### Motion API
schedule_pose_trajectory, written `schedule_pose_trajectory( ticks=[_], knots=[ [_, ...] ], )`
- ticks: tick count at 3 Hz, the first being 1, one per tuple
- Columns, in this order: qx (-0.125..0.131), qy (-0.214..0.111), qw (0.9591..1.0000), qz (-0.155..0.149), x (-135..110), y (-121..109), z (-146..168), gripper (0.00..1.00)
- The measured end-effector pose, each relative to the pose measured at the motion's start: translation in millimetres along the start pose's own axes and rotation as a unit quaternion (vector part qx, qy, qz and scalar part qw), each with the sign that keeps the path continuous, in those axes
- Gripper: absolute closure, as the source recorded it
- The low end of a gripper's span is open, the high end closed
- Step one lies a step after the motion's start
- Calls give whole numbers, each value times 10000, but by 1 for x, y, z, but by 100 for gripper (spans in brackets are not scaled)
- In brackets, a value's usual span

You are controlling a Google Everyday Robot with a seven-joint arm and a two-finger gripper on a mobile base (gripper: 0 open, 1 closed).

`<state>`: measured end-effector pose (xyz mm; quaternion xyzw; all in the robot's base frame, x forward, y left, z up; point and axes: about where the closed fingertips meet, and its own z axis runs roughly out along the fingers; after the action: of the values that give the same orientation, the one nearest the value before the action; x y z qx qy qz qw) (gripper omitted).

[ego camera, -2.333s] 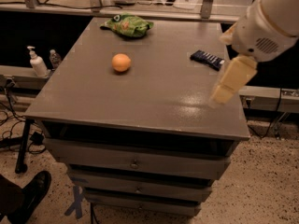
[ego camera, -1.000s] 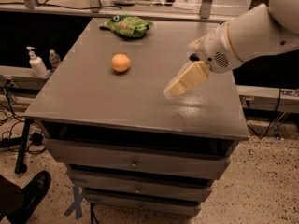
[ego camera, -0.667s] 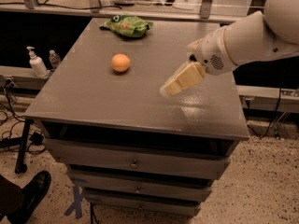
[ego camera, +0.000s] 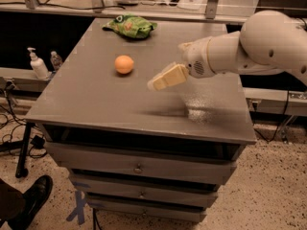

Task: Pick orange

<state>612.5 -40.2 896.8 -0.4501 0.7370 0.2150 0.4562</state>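
Observation:
The orange (ego camera: pixel 124 64), a small round fruit, lies on the grey cabinet top (ego camera: pixel 96 104), left of centre. My gripper (ego camera: pixel 154 84) hangs above the middle of the top, to the right of the orange and a short way from it, pointing left toward it. It holds nothing. The white arm reaches in from the right edge of the view.
A green snack bag (ego camera: pixel 129 26) lies at the back of the top. A pump bottle (ego camera: pixel 36 64) and a small bottle (ego camera: pixel 56 60) stand on a ledge to the left. A shelf with clutter runs behind. A shoe (ego camera: pixel 33 195) shows at the lower left floor.
The gripper has swung from the right side of the top leftward over the middle, closer to the orange. The orange and bag have not moved.

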Motion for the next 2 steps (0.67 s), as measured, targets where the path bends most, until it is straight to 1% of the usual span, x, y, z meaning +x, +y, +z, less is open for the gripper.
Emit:
schedule_pose_trajectory(
  ticks=[1, 2],
  knots=[
    [-131, -357, 9992, -130, -5, -12, 39, 0],
    [-353, -646, 9970, -244, -14, -20, 81, 0]
  ],
)
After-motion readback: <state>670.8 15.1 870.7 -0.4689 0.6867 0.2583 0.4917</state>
